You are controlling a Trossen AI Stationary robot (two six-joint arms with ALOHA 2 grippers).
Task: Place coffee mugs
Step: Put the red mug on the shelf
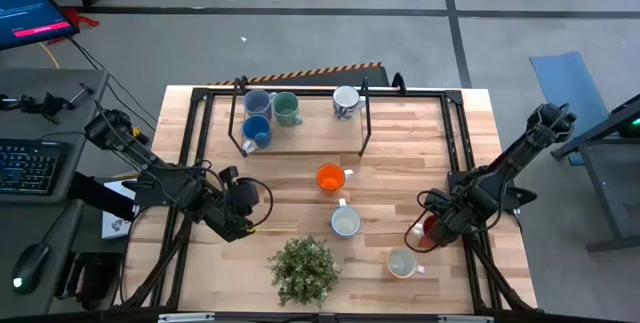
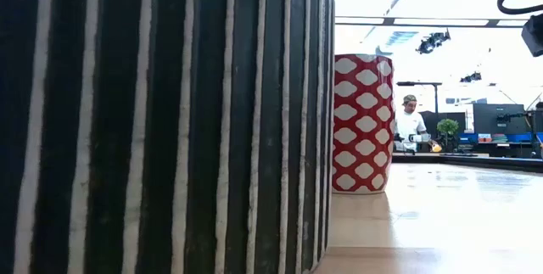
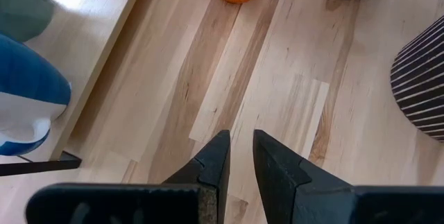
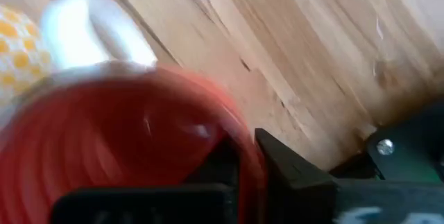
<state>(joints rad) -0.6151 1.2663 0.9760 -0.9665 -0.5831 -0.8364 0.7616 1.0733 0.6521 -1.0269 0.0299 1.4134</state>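
Right gripper [image 1: 428, 231] pinching the glossy red mug's [image 1: 431, 229] rim.
Left gripper [image 3: 239, 156] is hovering over pale striped wood [image 1: 400, 143], fingers nearly together, grasping nothing.

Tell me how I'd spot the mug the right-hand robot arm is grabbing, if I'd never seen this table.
Start at the leafy potted plant at the table's near edge and look toward the right arm. The right gripper is shut on the rim of the red mug, one finger inside it. It is the only one red inside; its nearest neighbours, a cream mug and a red-and-white mug, are pale inside.
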